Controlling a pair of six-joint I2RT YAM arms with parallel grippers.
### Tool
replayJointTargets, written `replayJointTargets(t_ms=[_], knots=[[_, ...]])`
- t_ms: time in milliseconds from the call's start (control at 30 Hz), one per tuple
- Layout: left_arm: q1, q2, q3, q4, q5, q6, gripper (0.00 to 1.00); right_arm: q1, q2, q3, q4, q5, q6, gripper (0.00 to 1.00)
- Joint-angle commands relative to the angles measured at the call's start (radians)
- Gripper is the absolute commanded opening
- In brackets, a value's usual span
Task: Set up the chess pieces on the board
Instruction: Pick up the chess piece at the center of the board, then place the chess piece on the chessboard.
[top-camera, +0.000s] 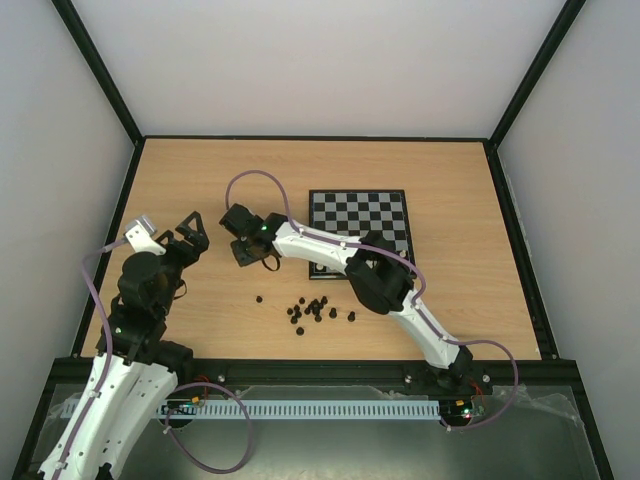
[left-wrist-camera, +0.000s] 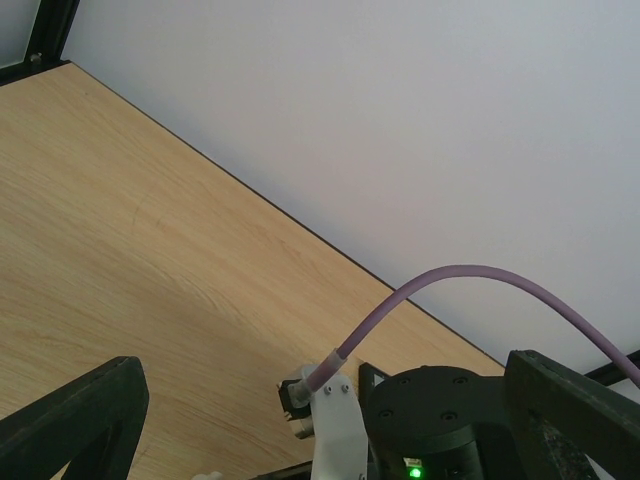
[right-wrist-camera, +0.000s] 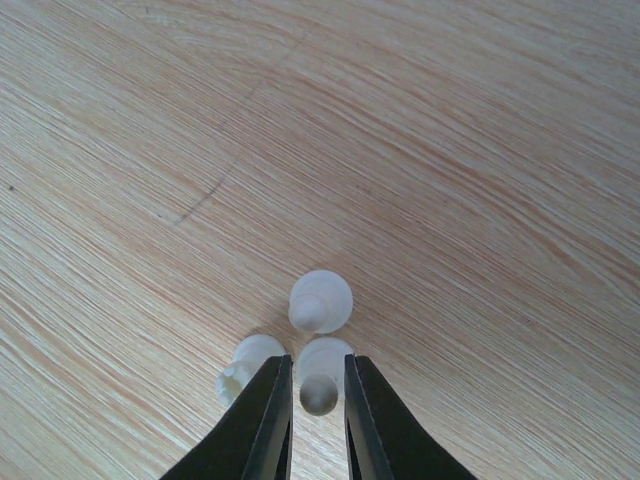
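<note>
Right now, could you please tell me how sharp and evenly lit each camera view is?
Top external view: even light, no glare, but the tiny black plastic chess pieces are mere dots. Right wrist view: the grain of the light wooden table is crisp; the three cream plastic chess pieces look bright, with soft shadows. Left wrist view: the black fingers are dark silhouettes.

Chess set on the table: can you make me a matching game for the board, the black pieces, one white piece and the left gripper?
Things:
1. board
2. black pieces
3. white piece
4. left gripper

Places or states:
A. open, holding nothing
B. between the fingers of the right gripper
C. scattered on the bare table
D. partly under the right arm

Pairs: 1-D, 2-C, 3-B, 4-A
</note>
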Motion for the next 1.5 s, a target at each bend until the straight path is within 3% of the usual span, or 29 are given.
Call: replayJointTargets(t_ms=[0, 100, 200, 600, 967, 1233, 1467], knots=[[0.005, 0.005, 0.01, 0.006, 0.002, 0.004, 1.0, 0.004, 0.028, 0.026, -0.067, 0.008, -0.003, 0.18], [0.005, 0.007, 0.01, 0.008, 0.002, 0.003, 0.99, 0.004, 0.028, 0.021, -0.069, 0.005, -0.001, 0.24], [0.004, 0.007, 0.011, 0.007, 0.002, 0.003, 0.99, 0.005, 0.028, 0.018, -0.068, 0.007, -0.003, 0.24], [0.005, 0.008, 0.01, 0.007, 0.002, 0.004, 1.0, 0.005, -0.006, -0.016, -0.071, 0.024, 0.002, 0.06], [0.005, 0.026, 0.008, 0.014, 0.007, 0.003, 0.99, 0.004, -0.277, -0.245, -0.035, 0.075, 0.014, 0.06], [0.005, 0.031, 0.006, 0.017, 0.005, 0.005, 1.0, -0.004, -0.573, -0.507, -0.046, 0.218, 0.034, 0.06], [0.006, 0.047, 0.005, 0.024, 0.014, 0.004, 0.99, -0.149, -0.912, -0.814, -0.067, 0.273, 0.075, 0.06]])
